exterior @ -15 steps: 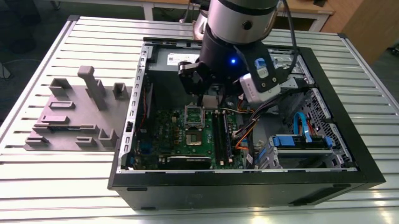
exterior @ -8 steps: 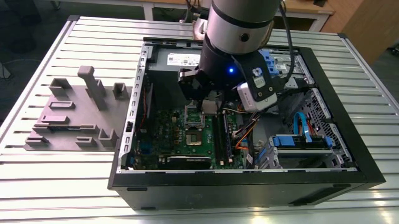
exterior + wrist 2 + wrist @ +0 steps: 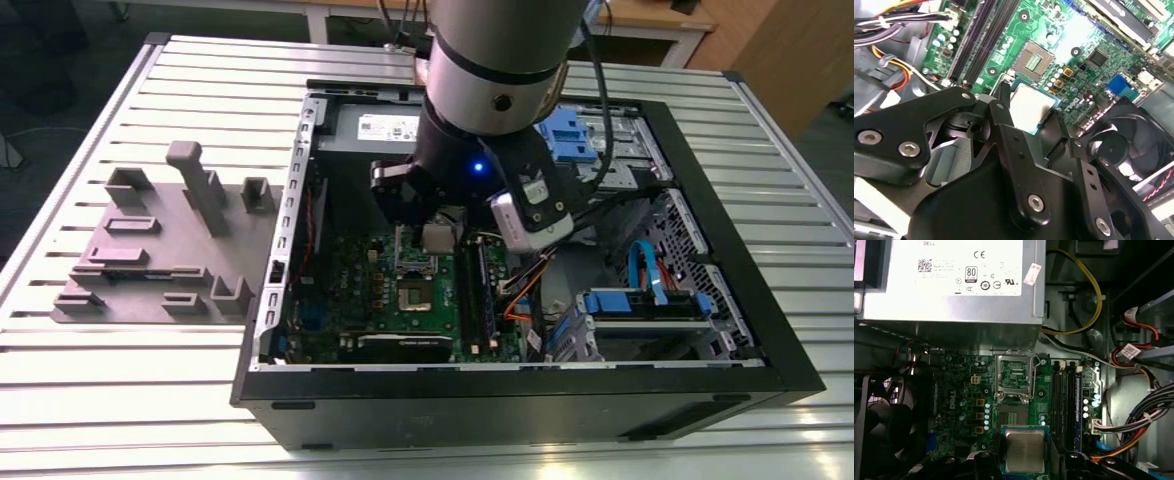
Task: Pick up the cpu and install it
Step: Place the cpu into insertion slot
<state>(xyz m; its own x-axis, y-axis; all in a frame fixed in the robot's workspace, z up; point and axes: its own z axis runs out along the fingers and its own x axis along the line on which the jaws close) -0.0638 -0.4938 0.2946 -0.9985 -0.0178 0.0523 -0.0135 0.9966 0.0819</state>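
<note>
Metal-side up, pinches cpu (image 3: 1025, 451) by its edges in hand (image 3: 1026, 467); holds it flat near open socket (image 3: 1013, 416), frame (image 3: 1015, 372) raised, probably so contacts face down and level.

The gripper (image 3: 1025, 460) clasps the cpu (image 3: 1025, 449) by its sides, near the open socket (image 3: 1015, 416) on the green motherboard (image 3: 961, 390).

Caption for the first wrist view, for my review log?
The gripper holds the cpu above the green motherboard, near its open socket.
</note>
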